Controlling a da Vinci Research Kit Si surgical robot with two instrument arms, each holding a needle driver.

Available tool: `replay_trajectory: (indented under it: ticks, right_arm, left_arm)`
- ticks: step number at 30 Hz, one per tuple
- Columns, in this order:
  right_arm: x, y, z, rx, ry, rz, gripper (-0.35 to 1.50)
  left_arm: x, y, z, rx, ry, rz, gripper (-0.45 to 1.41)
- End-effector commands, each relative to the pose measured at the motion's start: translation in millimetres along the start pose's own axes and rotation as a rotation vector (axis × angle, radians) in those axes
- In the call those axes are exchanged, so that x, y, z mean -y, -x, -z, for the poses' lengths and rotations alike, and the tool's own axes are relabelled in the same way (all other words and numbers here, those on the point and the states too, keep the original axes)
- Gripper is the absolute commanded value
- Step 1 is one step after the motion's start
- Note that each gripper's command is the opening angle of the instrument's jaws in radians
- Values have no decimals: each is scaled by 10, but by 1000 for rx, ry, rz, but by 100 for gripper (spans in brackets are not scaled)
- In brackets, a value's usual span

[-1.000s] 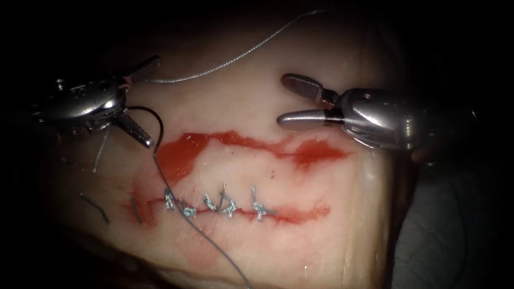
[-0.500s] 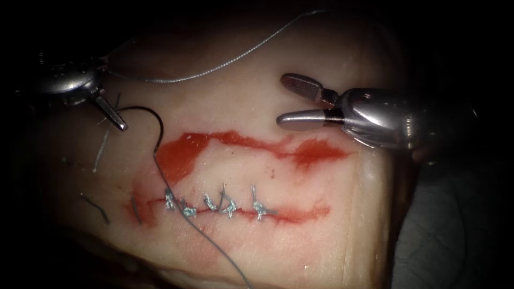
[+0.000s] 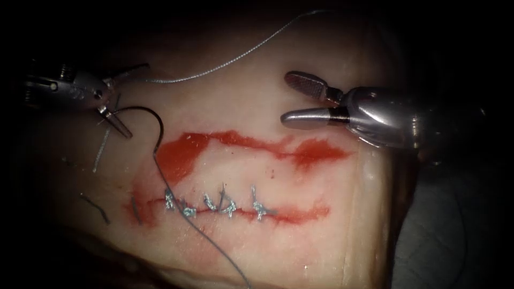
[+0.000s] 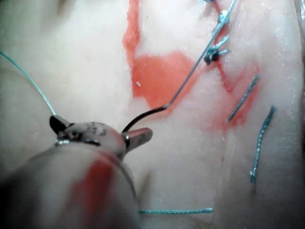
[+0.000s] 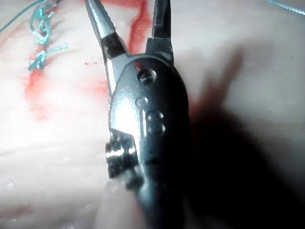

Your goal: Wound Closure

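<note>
While the right claw (image 3: 292, 99) gapes empty, the left claw (image 3: 124, 100) seems spread beside the loose needle (image 3: 147, 120).

Left tool (image 3: 115, 104): polished silver wrist, slim serrated jaws. Right tool (image 3: 300, 101): rounded steel clevis with round pivot pins and a knurled side screw (image 5: 116, 155); one jaw face cross-hatched.

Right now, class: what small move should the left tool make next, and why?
Probably shut the left tool on the near end of the needle: its jaws stand open and empty, and the needle lies free on the tissue beside one jaw, thread attached. The right tool, open and empty too, is farther away.
</note>
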Motion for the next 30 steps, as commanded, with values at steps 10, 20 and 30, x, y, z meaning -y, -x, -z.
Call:
replay_trajectory:
  ticks: [10, 20, 30]
  right_arm:
    - [-4, 16, 2, 8, 12, -27, 147]
    - [-5, 18, 2, 8, 13, -30, 147]
    - [-6, 17, 3, 8, 14, -28, 145]
  left_arm:
    - [-11, -26, -12, 35, -57, 27, 60]
    - [-16, -44, -11, 121, -250, 102, 68]
    - [-27, -42, -30, 143, -441, 209, 28]
